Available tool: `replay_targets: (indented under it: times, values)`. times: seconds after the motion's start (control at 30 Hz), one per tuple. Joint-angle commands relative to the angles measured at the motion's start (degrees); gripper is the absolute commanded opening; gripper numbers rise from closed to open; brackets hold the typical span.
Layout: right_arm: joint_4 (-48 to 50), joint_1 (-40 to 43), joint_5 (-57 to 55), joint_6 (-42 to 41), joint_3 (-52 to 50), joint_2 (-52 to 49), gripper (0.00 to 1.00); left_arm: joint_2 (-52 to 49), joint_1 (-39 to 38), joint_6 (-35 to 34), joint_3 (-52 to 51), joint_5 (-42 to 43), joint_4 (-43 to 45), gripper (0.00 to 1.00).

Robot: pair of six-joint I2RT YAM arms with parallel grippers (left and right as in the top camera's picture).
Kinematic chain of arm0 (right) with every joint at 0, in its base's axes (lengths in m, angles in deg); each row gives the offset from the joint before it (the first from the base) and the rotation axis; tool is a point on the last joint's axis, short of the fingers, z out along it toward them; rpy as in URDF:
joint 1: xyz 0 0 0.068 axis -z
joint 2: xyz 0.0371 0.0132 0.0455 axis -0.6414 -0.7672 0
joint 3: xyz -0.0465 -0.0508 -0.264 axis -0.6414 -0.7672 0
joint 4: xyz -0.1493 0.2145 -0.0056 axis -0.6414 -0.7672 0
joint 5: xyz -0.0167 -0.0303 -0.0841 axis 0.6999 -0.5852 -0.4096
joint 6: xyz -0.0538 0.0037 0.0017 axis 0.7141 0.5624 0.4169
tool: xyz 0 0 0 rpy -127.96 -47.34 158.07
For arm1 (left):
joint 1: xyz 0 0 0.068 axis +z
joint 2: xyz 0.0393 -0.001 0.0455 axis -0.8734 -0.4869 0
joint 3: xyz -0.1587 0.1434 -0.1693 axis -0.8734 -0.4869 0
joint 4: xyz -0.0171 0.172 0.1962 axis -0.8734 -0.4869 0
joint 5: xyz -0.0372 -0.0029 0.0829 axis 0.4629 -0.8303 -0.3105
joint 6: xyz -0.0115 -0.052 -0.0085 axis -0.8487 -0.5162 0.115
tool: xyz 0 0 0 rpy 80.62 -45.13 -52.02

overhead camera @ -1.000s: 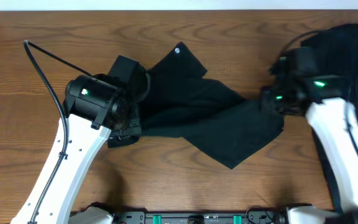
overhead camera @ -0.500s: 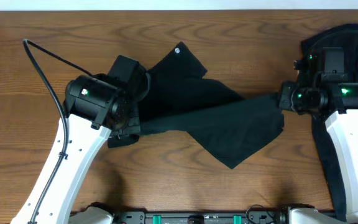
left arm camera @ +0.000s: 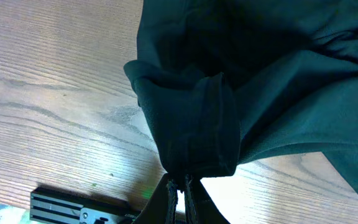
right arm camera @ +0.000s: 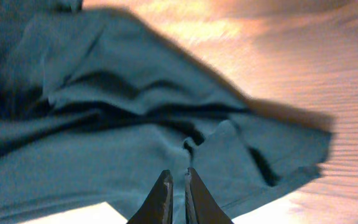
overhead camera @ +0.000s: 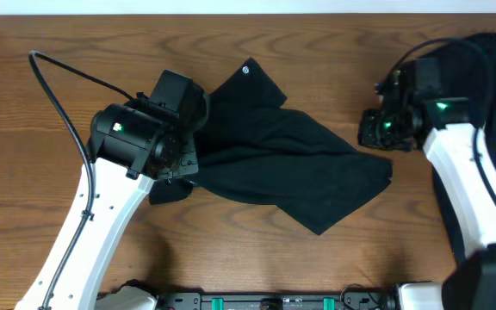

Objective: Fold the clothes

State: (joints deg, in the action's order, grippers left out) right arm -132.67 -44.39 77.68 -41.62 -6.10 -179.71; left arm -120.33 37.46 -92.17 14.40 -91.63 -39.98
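The clothes [overhead camera: 291, 168], a black garment with a tiny round white logo [overhead camera: 247, 70] near its far corner, lie rumpled across the middle of the table. My left gripper [overhead camera: 182, 165] is at the garment's left edge, shut on a bunched fold of it [left arm camera: 191, 130], which hangs down from the jaws [left arm camera: 182, 185]. My right gripper [overhead camera: 371, 133] hovers just past the garment's right edge. In the right wrist view its jaws [right arm camera: 178, 182] stand almost together with only a thin slit and nothing in it, above the fabric [right arm camera: 104, 130].
A second heap of dark fabric [overhead camera: 480, 60] lies at the far right of the wooden table [overhead camera: 58, 224], behind the right arm. A black cable [overhead camera: 67, 82] loops over the table left of the left arm. A black rail [left arm camera: 73, 208] runs along the front edge.
The right gripper drew the garment's right corner out to the right, let it go, and has come back left. The cloth now lies about as wide as before. The left gripper has kept its hold.
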Motion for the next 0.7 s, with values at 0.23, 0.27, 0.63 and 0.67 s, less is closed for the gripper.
replay_targets:
  times: [0.23,0.27,0.63,0.67]
  values:
    - [-8.2,-4.5,6.9,7.8,-2.1,-1.1,0.3,0.7,0.2,0.8,0.6,-1.6,0.1,0.06]
    - [-7.5,-5.3,6.6,7.2,-3.1,-1.3,0.34,0.7,0.2,0.8,0.6,-1.6,0.1,0.06]
    - [8.6,-9.6,0.8,-3.1,-20.0,-1.7,0.63,0.7,0.2,0.8,0.6,-1.5,-0.4,0.06]
    - [11.2,-9.6,0.9,-3.5,-21.5,-1.7,0.63,0.7,0.2,0.8,0.6,-1.5,-0.4,0.06]
